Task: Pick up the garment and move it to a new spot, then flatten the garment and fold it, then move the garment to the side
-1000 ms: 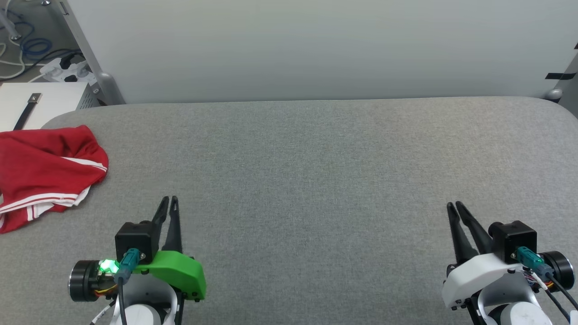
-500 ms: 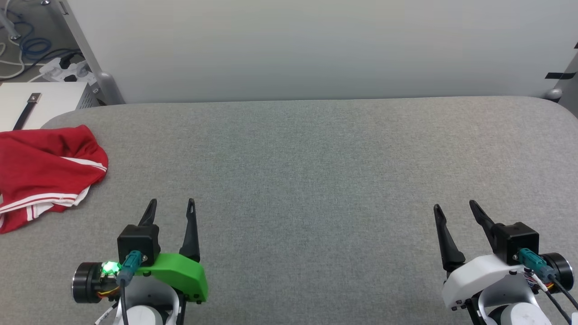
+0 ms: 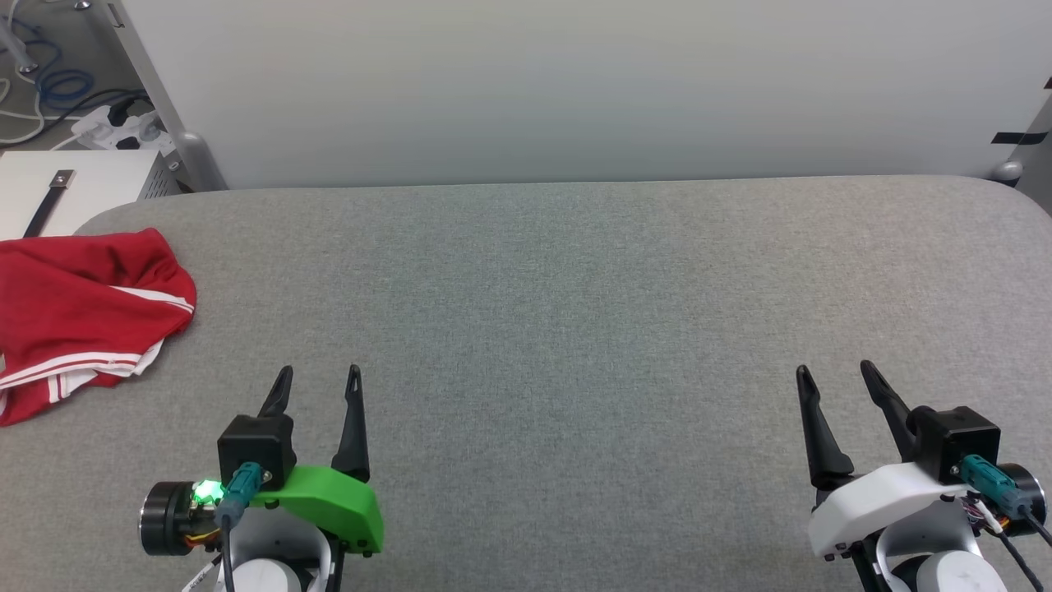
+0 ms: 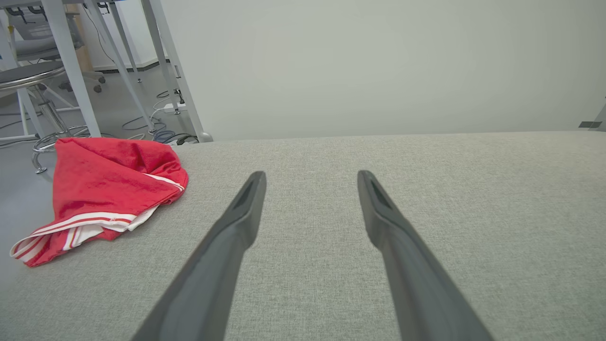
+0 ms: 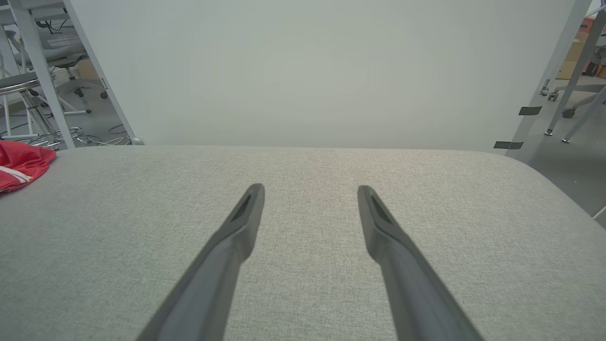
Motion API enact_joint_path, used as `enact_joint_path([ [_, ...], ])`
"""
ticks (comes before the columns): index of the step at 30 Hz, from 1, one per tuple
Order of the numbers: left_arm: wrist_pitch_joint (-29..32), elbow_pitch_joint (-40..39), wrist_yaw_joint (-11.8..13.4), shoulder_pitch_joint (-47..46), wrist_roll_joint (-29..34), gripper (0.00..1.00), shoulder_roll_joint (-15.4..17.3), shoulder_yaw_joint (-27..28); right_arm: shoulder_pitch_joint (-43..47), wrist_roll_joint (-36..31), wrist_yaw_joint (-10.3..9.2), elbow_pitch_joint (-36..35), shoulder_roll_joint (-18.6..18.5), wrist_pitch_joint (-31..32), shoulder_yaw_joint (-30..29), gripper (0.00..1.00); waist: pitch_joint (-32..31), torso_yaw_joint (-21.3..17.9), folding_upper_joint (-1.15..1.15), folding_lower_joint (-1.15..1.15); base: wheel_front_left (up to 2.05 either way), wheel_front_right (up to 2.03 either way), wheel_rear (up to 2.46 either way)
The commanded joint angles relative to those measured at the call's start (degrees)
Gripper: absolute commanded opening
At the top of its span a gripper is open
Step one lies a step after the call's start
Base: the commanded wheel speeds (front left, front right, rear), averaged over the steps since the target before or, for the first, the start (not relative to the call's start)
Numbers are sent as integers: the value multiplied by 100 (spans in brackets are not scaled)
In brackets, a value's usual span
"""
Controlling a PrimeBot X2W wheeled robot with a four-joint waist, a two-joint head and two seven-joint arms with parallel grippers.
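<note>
Head view: left gripper (image 3: pixel 319 372) and right gripper (image 3: pixel 833 368) gape empty; garment (image 3: pixel 74 304) lies crumpled at table's (image 3: pixel 575 312) left.

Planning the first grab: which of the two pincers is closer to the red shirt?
The left pincer, on the green mount; the shirt lies crumpled off to its left, while the white-mounted right pincer sits far across.

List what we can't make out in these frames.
- garment, head view: its left part is cut off by the picture's left edge.
- garment, left wrist view: it lies bunched, and its own folds hide the collar and which side faces up.
- garment, right wrist view: a corner shows at the left edge, and the rest is cut off.
- table, head view: its near edge is cut off by the picture's bottom edge.
</note>
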Motion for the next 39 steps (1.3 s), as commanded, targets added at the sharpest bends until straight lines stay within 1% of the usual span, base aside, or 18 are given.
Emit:
enact_joint_path([
  [1,-62,12,6,-30,-67,100,-7,2,-46,78,-1,-26,3,-64,-6,100,1,0,0,0,0,0,0],
  [23,-323,18,-12,-39,-289,100,-13,-44,-71,433,-3,-97,5,-321,2,100,71,18,0,0,0,0,0],
  [34,-454,444,-25,-63,-309,100,-15,-169,-73,317,-3,189,6,-451,-22,100,59,12,0,0,0,0,0],
  [39,-514,580,-46,-93,-328,100,-17,-205,-114,365,-3,341,6,-511,-65,100,56,13,0,0,0,0,0],
])
